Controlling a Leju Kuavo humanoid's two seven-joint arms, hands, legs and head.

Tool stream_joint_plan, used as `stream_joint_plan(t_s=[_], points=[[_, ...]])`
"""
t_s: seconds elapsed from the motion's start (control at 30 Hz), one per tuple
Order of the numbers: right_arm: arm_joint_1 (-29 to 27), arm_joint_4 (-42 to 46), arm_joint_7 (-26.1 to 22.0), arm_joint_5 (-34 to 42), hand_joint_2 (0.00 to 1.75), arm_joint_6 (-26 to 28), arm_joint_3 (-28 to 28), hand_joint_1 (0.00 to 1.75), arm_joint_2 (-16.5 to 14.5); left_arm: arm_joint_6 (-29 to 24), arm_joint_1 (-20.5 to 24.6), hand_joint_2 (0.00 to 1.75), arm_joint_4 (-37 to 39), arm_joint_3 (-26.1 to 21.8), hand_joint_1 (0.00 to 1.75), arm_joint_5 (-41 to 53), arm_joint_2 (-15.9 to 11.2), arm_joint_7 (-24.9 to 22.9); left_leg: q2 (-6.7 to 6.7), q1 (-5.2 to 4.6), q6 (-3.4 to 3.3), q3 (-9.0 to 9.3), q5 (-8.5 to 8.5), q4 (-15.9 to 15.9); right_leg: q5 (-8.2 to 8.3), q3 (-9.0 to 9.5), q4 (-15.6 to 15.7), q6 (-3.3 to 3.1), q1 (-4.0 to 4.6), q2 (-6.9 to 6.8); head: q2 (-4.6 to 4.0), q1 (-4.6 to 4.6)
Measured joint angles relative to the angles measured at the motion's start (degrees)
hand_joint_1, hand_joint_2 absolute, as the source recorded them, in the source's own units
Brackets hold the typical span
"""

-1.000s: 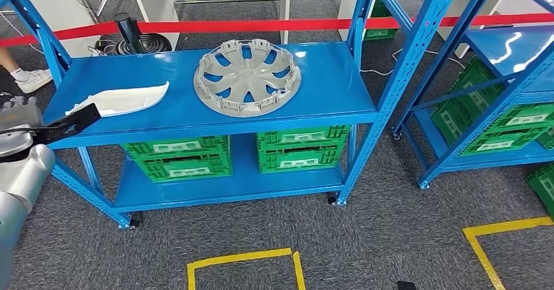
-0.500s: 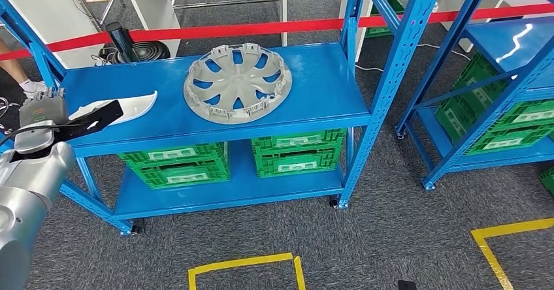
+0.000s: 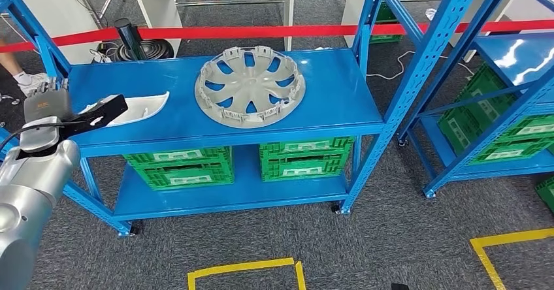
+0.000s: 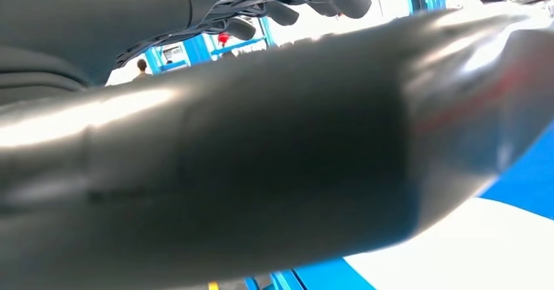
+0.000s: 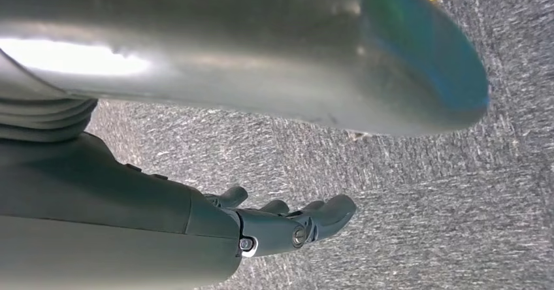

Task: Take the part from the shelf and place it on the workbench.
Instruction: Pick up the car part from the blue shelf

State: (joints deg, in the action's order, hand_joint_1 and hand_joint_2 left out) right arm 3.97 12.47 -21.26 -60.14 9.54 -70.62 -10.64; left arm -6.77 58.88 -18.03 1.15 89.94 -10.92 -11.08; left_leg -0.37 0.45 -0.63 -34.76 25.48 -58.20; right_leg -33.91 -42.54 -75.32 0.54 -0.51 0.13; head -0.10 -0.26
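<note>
Head view: the left hand [image 3: 98, 113] reaches out flat over the near left corner of the blue shelf [image 3: 326, 100], its dark fingers extended and apart, holding nothing. The white part [image 3: 140, 106] lies on the shelf top just to the right of the hand, so close that contact cannot be ruled out. The flat approach reads as a way to slide over the thin, curved panel before closing on its edge. Farther along the shelf, well clear of the hand, sits a grey hubcap [image 3: 249, 86], face down with its clips upward. Green crates [image 3: 179, 166] fill the tier under the hand. In the left wrist view the thumb [image 4: 261, 166] blocks most of the frame, with a strip of white at one corner that is probably the part. The right hand [image 5: 287, 225] hangs over grey carpet, fingers extended and empty.

Against half a second earlier, the whole scene has shifted a little, so the camera moved; the hand appears slightly farther from the part, which is unmoved on the shelf.
</note>
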Motion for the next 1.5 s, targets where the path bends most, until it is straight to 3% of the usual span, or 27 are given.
stream_joint_plan(t_s=[0.03, 0.1, 0.17, 0.33, 0.37, 0.43, 0.5, 0.53, 0.57, 0.6, 0.67, 0.7, 0.83, 0.9, 0.97, 1.0, 1.03, 1.07, 1.1, 1.17, 1.23, 1.3, 1.37, 1.47, 1.5], points=[[0.0, 0.0, 0.0, 0.0, 0.00, 0.0, 0.0, 0.00, 0.0, 0.1, 0.0, 0.00, 0.0, 0.0, 0.00, 0.0, 0.0, -0.1, -0.05, 0.00, 0.06, 0.19, 0.20, -0.1, 1.41, 0.00, 1.0, -0.04, -0.04, -0.01, 0.00, 0.00], [0.0, 0.0, 0.0, -0.1, 0.00, -0.1, 0.0, 0.00, 0.0, 0.2, 0.1, 0.00, 0.0, 0.0, 0.00, 0.0, 0.0, -0.1, -0.14, 0.01, 0.41, 0.75, 0.74, -0.3, 5.88, 2.78, 8.2, -0.32, -0.12, -0.02, -0.01, 0.00], [0.0, 0.0, 0.2, -0.2, 0.00, -0.2, 0.0, 0.00, -0.1, 0.1, 0.3, 0.00, 0.0, 0.1, 0.00, 0.0, -0.1, -0.1, -0.21, -0.20, 1.04, 0.94, 1.23, -0.5, 8.09, 5.58, 14.3, -0.74, -0.03, 0.02, -0.01, -0.04], [-0.1, -0.2, 0.7, -0.3, 0.00, -0.2, 0.0, 0.00, -0.4, 0.0, 0.5, 0.00, -0.1, 0.1, 0.00, -0.1, -0.4, 0.3, -0.15, -0.20, 2.75, 0.64, 2.25, -1.4, 7.85, 6.78, 16.1, -2.42, -0.03, 0.09, -0.01, -0.14], [0.0, -0.2, 0.8, -0.3, 0.00, -0.2, 0.0, 0.00, -0.4, -0.1, 0.6, 0.00, -0.1, 0.1, 0.00, -0.1, -0.4, 0.3, -0.07, -0.15, 3.02, -0.31, 3.32, -3.5, 7.81, 7.06, 16.2, -2.77, -0.14, 0.08, -0.01, -0.20], [0.0, -0.2, 1.1, -0.3, 0.00, -0.1, 0.0, 0.00, -0.5, -0.1, 0.7, 0.00, 0.1, 0.1, 0.00, -0.1, -0.5, 0.2, 0.04, -0.09, 3.40, -4.03, 6.31, -10.6, 7.52, 7.45, 16.3, -3.23, -0.14, 0.07, -0.01, -0.30], [-0.1, -0.2, 1.4, -0.3, 0.00, -0.1, 0.0, 0.00, -0.5, 0.0, 0.5, 0.00, 0.3, 0.1, 0.00, -0.1, -0.5, 0.1, 0.04, -0.07, 3.53, -7.40, 7.36, -16.1, 7.17, 7.79, 16.3, -3.37, -0.11, 0.08, -0.01, -0.28], [-0.1, -0.2, 1.5, -0.3, 0.00, -0.1, 0.0, 0.00, -0.5, 0.0, 0.3, 0.00, 0.3, 0.1, 0.00, -0.1, -0.5, 0.0, 0.05, -0.06, 3.49, -7.72, 6.30, -15.9, 6.96, 8.01, 16.2, -3.33, -0.11, 0.09, -0.01, -0.28], [-0.1, -0.3, 1.6, -0.3, 0.00, -0.1, 0.0, 0.00, -0.5, 0.0, 0.3, 0.00, 0.4, 0.1, 0.00, -0.1, -0.5, 0.0, 0.05, -0.07, 3.36, -6.89, 4.28, -13.5, 6.73, 8.30, 16.2, -3.25, -0.11, 0.11, -0.01, -0.28], [-0.1, -0.3, 1.6, -0.3, 0.00, -0.1, 0.0, 0.00, -0.5, 0.0, 0.4, 0.00, 0.4, 0.1, 0.00, -0.1, -0.5, -0.1, 0.07, -0.08, 3.16, -5.23, 1.85, -9.6, 6.46, 8.65, 16.1, -3.12, -0.10, 0.12, -0.01, -0.29], [0.0, -0.3, 1.6, -0.4, 0.00, -0.1, 0.0, 0.00, -0.6, 0.2, 0.6, 0.00, 0.4, 0.1, 0.00, -0.1, -0.6, -0.5, 0.09, -0.30, 2.66, -1.85, -0.77, -2.7, 5.93, 9.08, 16.0, -2.65, 0.07, 0.14, 0.00, -0.27], [0.0, -0.3, 1.6, -0.5, 0.00, -0.1, 0.0, 0.00, -0.6, 0.4, 0.6, 0.00, 0.5, 0.2, 0.00, -0.1, -0.6, -0.8, 0.08, -0.42, 2.38, -0.94, -0.98, -0.9, 5.76, 9.16, 16.0, -2.37, 0.15, 0.14, 0.01, -0.25], [-0.1, -0.3, 1.2, -0.5, 0.00, -0.1, 0.0, 0.00, -0.7, 1.1, 0.7, 0.00, 0.5, 0.8, 0.00, 0.0, -0.7, -1.8, -0.04, -0.15, 1.15, -0.26, -0.47, 0.2, 4.95, 8.99, 15.4, -1.14, 0.26, 0.08, -0.01, -0.11], [0.0, -0.3, 0.9, -0.5, 0.00, -0.1, 0.0, 0.00, -0.7, 1.3, 0.8, 0.00, 0.6, 1.1, 0.00, 0.0, -0.8, -2.0, 0.03, 0.09, 0.56, 0.14, -0.35, 0.4, 2.69, 6.63, 10.8, -0.55, 0.16, 0.08, -0.01, 0.03], [-0.1, -0.3, 0.8, -0.5, 0.00, -0.1, 0.0, 0.00, -0.7, 1.9, 0.9, 0.00, 0.7, 1.3, 0.00, 0.0, -0.7, -2.4, 0.05, 0.08, 0.25, 0.30, -0.07, 0.4, 0.04, 2.37, 3.3, -0.20, 0.03, 0.07, -0.01, 0.12], [-0.1, -0.3, 0.9, -0.5, 0.00, -0.1, 0.0, 0.00, -0.7, 2.2, 0.8, 0.00, 0.8, 1.4, 0.00, 0.0, -0.7, -2.7, 0.03, 0.08, 0.21, 0.40, 0.08, 0.3, -0.26, 0.70, 0.9, -0.10, -0.03, 0.07, -0.01, 0.11], [-0.1, -0.3, 0.9, -0.5, 0.00, -0.1, 0.0, 0.00, -0.7, 2.5, 0.8, 0.00, 0.8, 1.4, 0.00, 0.0, -0.7, -2.9, -0.01, 0.09, 0.25, 0.53, 0.27, 0.2, 0.56, -0.04, 0.5, -0.06, -0.09, 0.07, -0.01, 0.13], [-0.1, -0.3, 1.0, -0.5, 0.00, -0.1, 0.0, 0.00, -0.7, 2.7, 0.8, 0.00, 0.9, 1.5, 0.00, 0.0, -0.7, -3.1, -0.05, 0.12, 0.37, 0.73, 0.50, 0.1, 2.39, 0.37, 2.3, -0.07, -0.16, 0.06, -0.01, 0.13], [-0.1, -0.3, 1.0, -0.5, 0.00, -0.1, 0.0, 0.00, -0.7, 2.8, 0.8, 0.00, 1.0, 1.5, 0.00, 0.0, -0.7, -3.2, -0.09, 0.16, 0.56, 0.97, 0.79, 0.0, 4.79, 1.75, 5.9, -0.13, -0.24, 0.04, -0.01, 0.14], [0.0, -0.3, 1.0, -0.5, 0.00, -0.1, 0.0, 0.00, -0.7, 3.2, 1.0, 0.00, 1.0, 1.5, 0.00, 0.0, -0.9, -3.5, -0.17, 0.02, 1.20, 1.22, 1.44, -0.4, 7.68, 4.84, 12.8, -0.43, -0.24, 0.08, -0.01, 0.10], [0.0, -0.4, 1.0, -0.5, 0.00, -0.1, 0.0, 0.00, -0.7, 3.9, 1.3, 0.00, 1.0, 1.5, 0.00, 0.0, -1.1, -3.9, -0.24, -0.14, 1.92, 1.30, 1.78, -0.5, 7.79, 6.00, 15.2, -1.01, -0.07, 0.15, -0.01, 0.08], [0.0, -0.4, 1.0, -0.5, 0.00, -0.1, 0.0, 0.00, -0.7, 4.5, 1.3, 0.00, 1.0, 1.5, 0.00, 0.0, -1.6, -4.1, -0.24, -0.04, 2.62, 1.49, 1.92, -0.2, 7.78, 6.21, 15.4, -1.80, -0.04, 0.17, -0.01, 0.10], [0.0, -0.4, 1.0, -0.5, 0.00, -0.1, 0.0, 0.00, -0.7, 4.8, 1.4, 0.00, 1.0, 1.5, 0.00, 0.0, -2.1, -4.2, -0.12, 0.06, 3.23, 0.74, 3.13, -2.1, 7.77, 6.68, 15.8, -2.59, -0.22, 0.17, -0.01, -0.01], [0.0, -0.4, 0.9, -0.6, 0.00, -0.1, 0.0, 0.00, -0.7, 5.1, 1.4, 0.00, 1.2, 1.5, 0.00, 0.0, -2.7, -4.3, 0.01, 0.11, 3.73, -4.44, 7.34, -12.2, 7.40, 7.23, 16.0, -3.29, -0.24, 0.15, -0.01, -0.13], [0.0, -0.4, 0.9, -0.6, 0.00, -0.2, 0.0, 0.00, -0.7, 5.3, 1.2, 0.00, 1.4, 1.5, 0.00, 0.0, -2.9, -4.3, 0.01, 0.11, 3.79, -6.15, 7.93, -15.0, 7.26, 7.38, 16.0, -3.38, -0.21, 0.15, -0.01, -0.12]])
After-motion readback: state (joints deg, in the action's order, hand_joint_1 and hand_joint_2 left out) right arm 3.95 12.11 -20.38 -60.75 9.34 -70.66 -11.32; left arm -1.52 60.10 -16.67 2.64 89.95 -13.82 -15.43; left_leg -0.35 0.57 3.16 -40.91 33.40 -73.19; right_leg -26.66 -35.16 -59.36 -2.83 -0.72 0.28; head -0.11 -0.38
